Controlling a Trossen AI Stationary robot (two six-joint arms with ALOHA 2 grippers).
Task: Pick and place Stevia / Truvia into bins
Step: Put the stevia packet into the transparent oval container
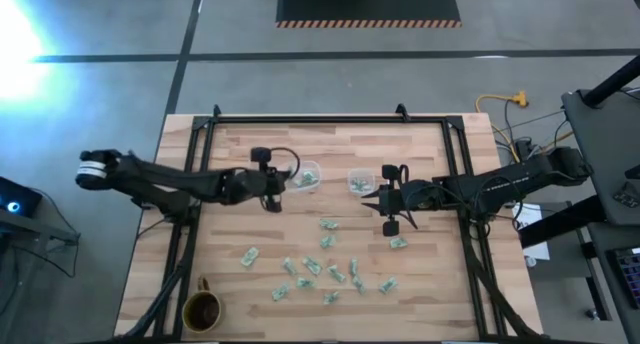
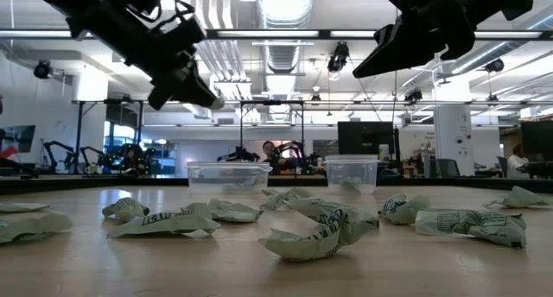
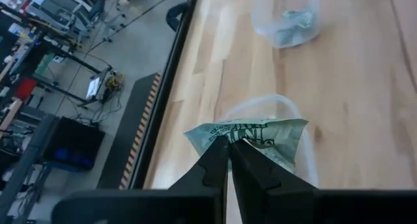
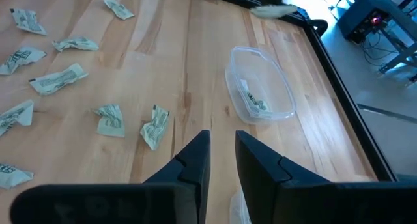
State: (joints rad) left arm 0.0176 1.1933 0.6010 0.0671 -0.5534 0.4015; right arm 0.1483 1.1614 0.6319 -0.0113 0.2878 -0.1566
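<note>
Several crumpled green-and-white Stevia / Truvia packets [image 1: 325,269] lie loose on the wooden table [image 1: 230,284]. Two clear bins stand near the far middle: a wider one [image 1: 305,176] and a smaller one [image 1: 360,181], each with packets inside. My left gripper [image 1: 272,192] hovers at the wider bin's left side, shut on one packet [image 3: 251,134] above the bin's rim [image 3: 280,101]. My right gripper [image 1: 390,212] hangs above the table right of the smaller bin; its fingers [image 4: 195,159] stand a narrow gap apart with nothing between them. My left gripper pinches the packet between its two fingertips at the middle of its near edge [image 3: 229,139]. The fingers come from the table's left, slanting down. The packet sticks out past the fingertips, crumpled and spread sideways, lifted clear over the wider bin.
A brown mug [image 1: 202,309] stands at the table's near left corner. A black metal frame [image 1: 330,119] runs along the table's far edge and sides. Bare wood lies left of the packets and along the far edge.
</note>
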